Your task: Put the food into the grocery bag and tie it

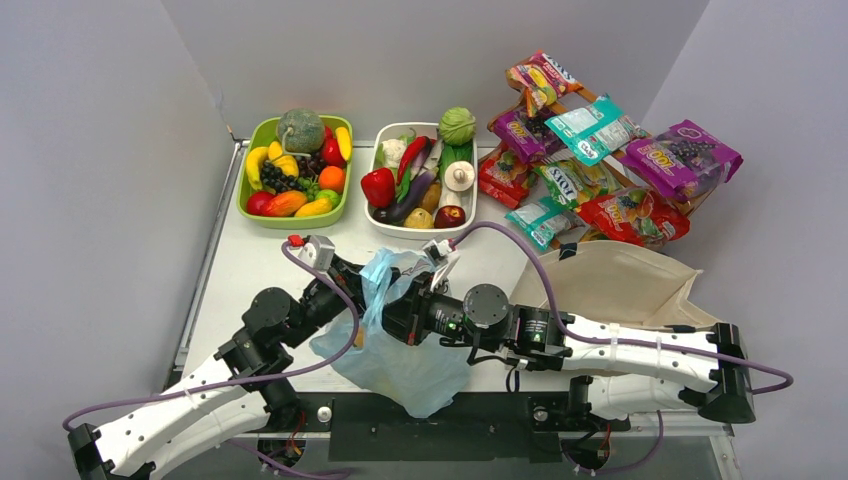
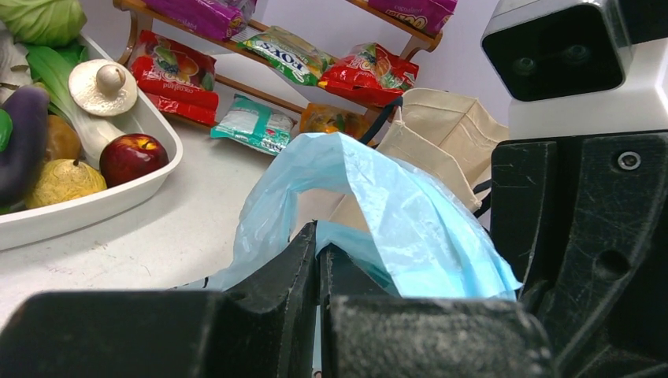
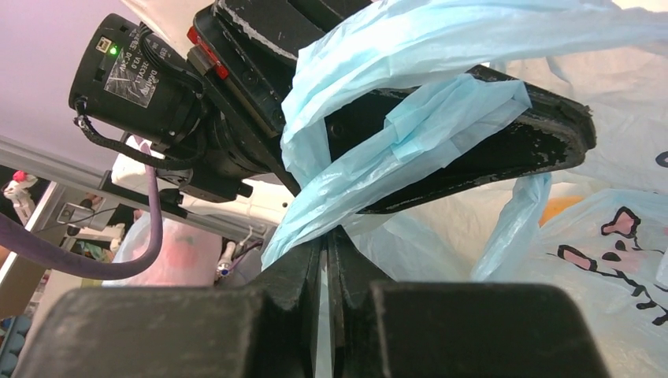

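The light-blue grocery bag [image 1: 400, 355] lies at the near middle of the table, bulging, with something orange showing through it [image 3: 561, 206]. Its handles [image 1: 385, 270] rise between my two grippers. My left gripper [image 1: 362, 288] is shut on a blue handle strip [image 2: 370, 248]. My right gripper [image 1: 398, 312] is shut on the other handle [image 3: 370, 169], which wraps over the left gripper's finger [image 3: 504, 150]. The two grippers cross close together above the bag's mouth. Toy fruit fills a green tray [image 1: 296, 205] and toy vegetables a white tray [image 1: 400, 228] at the back.
Snack packets [image 1: 610, 165] lie on a wooden rack at the back right. A beige canvas tote [image 1: 610, 285] lies at the right, under my right arm. Grey walls close in the left, back and right sides.
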{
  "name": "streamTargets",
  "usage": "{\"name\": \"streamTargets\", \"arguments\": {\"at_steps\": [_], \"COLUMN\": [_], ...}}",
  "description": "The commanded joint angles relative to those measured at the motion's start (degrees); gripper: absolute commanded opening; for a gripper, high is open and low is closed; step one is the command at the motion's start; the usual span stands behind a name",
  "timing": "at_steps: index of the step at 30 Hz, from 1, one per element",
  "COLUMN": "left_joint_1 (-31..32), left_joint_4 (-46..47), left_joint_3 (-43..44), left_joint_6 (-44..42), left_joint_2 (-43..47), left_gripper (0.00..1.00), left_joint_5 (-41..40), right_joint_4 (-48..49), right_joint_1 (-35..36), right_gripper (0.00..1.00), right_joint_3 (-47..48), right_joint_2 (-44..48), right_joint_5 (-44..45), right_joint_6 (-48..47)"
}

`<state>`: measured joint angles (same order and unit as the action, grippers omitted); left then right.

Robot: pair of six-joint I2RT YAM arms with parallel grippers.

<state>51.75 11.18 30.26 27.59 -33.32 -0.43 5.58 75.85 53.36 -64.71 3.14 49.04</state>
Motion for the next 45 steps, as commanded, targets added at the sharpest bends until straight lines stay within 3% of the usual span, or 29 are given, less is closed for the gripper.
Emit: {"name": "streamTargets", "arguments": {"at_steps": [1,20,32,39,45], "left_joint_1": [1.3,1.4,1.3,1.3,1.3], "left_joint_4": [2.9,-2.7,-12.9,-13.0,-16.8], "left_joint_3": [1.5,2.6,5.4,6.4,10.1], "left_joint_6": [0.2,-1.8,-2.4,-2.3,-2.3], "left_joint_2": [1.4,3.6,8.3,6.3,3.6], "left_gripper": [0.0,0.0,0.0,0.0,0.0], "left_joint_5": [4.6,3.6,1.3,1.3,1.2], "right_joint_4": [-2.8,-10.0,-22.5,-29.9,-46.4], "right_joint_1": [-1.4,1.0,2.5,4.5,7.0], "right_gripper": [0.0,0.0,0.0,0.0,0.0], "right_joint_3": [-0.8,-2.2,1.2,9.1,20.3], "right_joint_2": [0.7,3.3,8.8,6.2,0.2], "right_joint_5": [10.5,11.8,20.5,26.9,38.2], "right_joint_6": [-1.9,-1.5,-1.5,-4.0,-2.4]}}
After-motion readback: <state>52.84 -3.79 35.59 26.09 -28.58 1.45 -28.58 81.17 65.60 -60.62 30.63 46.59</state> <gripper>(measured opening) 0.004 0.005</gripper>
